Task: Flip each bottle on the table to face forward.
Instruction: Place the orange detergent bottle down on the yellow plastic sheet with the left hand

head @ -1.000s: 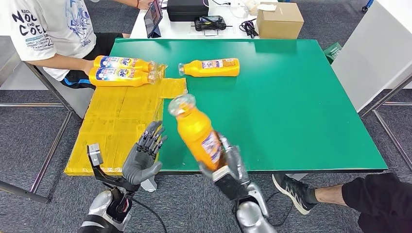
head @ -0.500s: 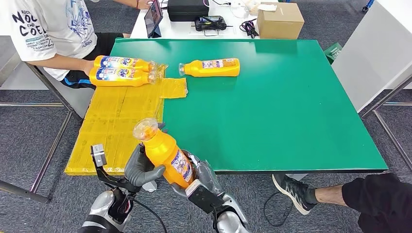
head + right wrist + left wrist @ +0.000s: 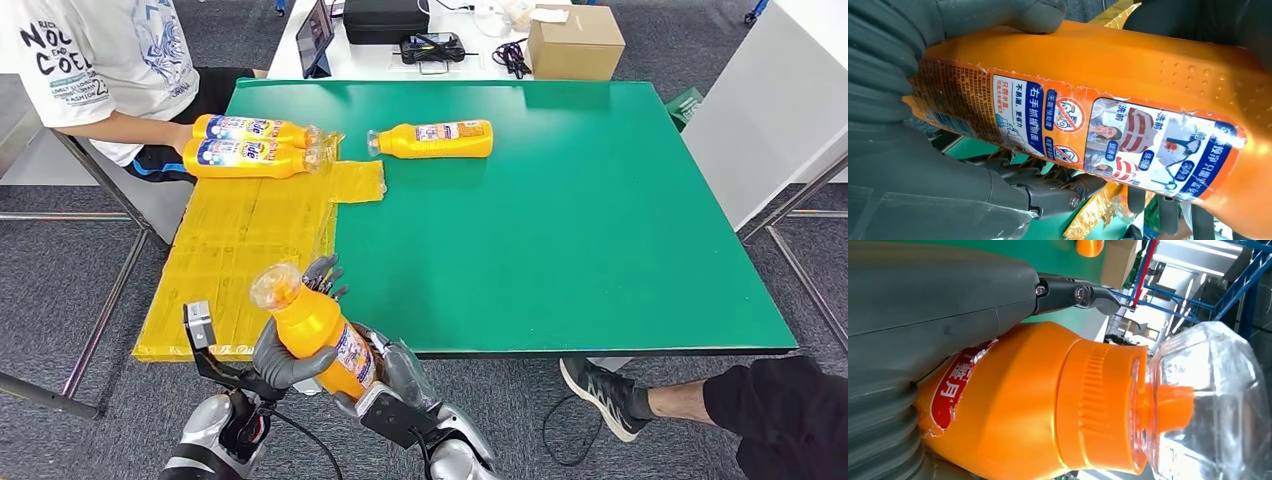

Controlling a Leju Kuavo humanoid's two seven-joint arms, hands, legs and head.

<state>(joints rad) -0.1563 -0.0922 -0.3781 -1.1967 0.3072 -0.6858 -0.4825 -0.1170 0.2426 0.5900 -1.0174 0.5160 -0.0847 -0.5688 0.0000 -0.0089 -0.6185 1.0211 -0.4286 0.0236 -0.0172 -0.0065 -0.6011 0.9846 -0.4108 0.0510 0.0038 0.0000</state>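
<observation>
Off the table's near edge, a tilted orange bottle (image 3: pixel 318 335) with clear cap, both left hand (image 3: pixel 283 352) and right hand (image 3: pixel 393 372) clasped around it.

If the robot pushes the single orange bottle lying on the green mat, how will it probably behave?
The lone bottle lies on its side, so it would probably roll or pivot. Its body looks like glossy moulded plastic: likely stiff and somewhat slippery. The green mat looks flat and smooth, offering little to stop it.

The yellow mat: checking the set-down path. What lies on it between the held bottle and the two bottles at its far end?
Head view: bare yellow mat between the held bottle and the two bottles.
</observation>
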